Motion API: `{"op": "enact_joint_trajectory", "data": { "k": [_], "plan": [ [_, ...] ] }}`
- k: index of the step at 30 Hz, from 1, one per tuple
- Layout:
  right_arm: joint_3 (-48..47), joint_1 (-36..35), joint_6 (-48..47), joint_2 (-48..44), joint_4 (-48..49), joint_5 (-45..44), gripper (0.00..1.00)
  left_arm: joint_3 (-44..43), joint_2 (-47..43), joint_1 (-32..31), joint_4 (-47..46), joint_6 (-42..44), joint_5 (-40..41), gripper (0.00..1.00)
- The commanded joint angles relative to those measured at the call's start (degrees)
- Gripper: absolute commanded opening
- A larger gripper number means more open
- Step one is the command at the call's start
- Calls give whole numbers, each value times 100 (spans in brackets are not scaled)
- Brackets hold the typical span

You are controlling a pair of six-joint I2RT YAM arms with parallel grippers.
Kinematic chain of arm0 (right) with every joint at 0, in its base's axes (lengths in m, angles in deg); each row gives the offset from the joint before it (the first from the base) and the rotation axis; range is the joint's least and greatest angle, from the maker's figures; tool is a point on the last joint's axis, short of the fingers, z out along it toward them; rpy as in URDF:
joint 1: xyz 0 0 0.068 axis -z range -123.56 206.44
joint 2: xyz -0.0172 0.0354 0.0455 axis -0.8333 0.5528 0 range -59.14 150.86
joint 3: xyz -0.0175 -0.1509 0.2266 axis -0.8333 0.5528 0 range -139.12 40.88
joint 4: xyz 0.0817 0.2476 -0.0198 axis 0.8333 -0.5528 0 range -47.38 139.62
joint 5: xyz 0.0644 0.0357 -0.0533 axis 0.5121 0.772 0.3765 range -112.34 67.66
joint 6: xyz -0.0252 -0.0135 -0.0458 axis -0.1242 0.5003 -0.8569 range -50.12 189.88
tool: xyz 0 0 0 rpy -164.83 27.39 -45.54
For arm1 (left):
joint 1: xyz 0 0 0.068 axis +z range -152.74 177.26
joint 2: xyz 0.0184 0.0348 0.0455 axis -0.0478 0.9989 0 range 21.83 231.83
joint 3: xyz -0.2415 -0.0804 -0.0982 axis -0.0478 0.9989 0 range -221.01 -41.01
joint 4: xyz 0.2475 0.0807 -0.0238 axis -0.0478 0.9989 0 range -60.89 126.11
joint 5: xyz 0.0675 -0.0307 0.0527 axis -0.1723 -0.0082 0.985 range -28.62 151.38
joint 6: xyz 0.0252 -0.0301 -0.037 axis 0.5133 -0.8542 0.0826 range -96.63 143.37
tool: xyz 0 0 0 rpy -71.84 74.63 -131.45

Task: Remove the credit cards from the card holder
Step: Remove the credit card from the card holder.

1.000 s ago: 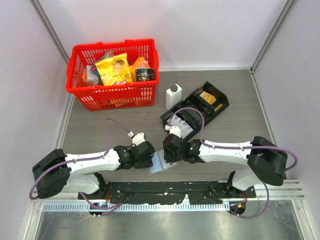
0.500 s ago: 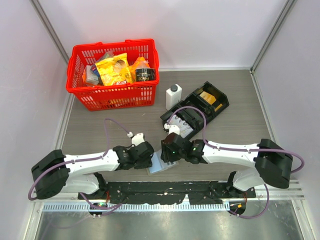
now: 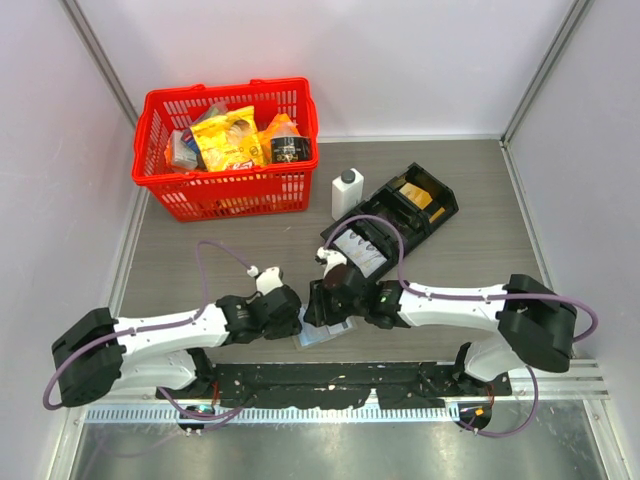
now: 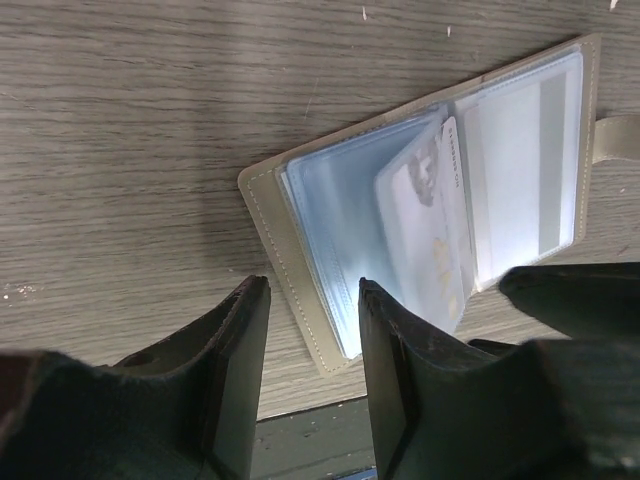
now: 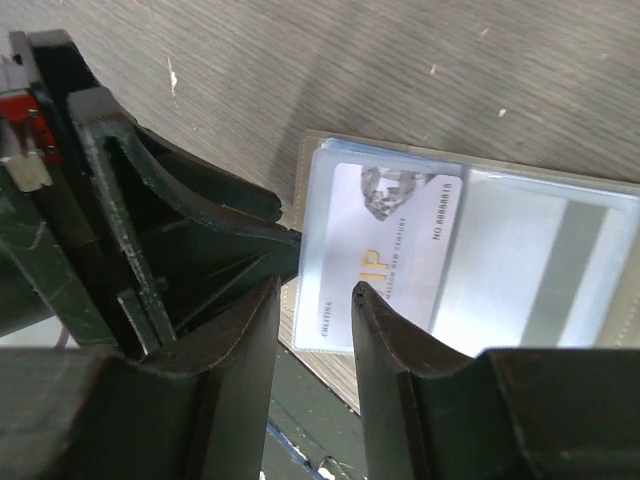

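Shifted up and left since 1 second ago, the right gripper [image 5: 312, 335] hangs over the card holder [image 3: 322, 334]. The holder lies open and flat on the table [image 3: 180, 260], lower centre of the overhead view, between the 2 wrists. The right jaws are parted, and the lower left corner of a white card [image 5: 390, 250] shows in the gap. The left gripper [image 4: 312, 345], likewise parted, straddles the holder's grey-tan edge; contact cannot be told. The card's clear sleeve tilts up off the others. Red basket [image 3: 228, 150] upper left; black tray [image 3: 395, 220] right of centre.
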Motion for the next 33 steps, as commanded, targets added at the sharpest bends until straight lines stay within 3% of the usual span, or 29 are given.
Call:
{"op": "enact_joint_trajectory", "data": {
  "k": [1, 10, 18, 23, 27, 33],
  "plan": [
    [9, -29, 114, 299, 678, 535, 40, 104, -363, -29, 29, -211, 337, 45],
    [210, 103, 158, 54, 758, 326, 41, 227, -1137, -21, 565, -387, 592, 46],
    [1062, 727, 368, -360, 1407, 729, 42, -45, -1024, -21, -49, -10, 171, 44],
    [1380, 1008, 474, -343, 1961, 1055, 42, -265, -418, -29, -603, 202, -190, 36],
    [1582, 1175, 579, -220, 2312, 1275, 41, -195, 31, -29, -867, 184, -304, 23],
    [1679, 1255, 632, 35, 2603, 1547, 40, 95, 207, -12, -912, -70, -305, 17]
  ]
}}
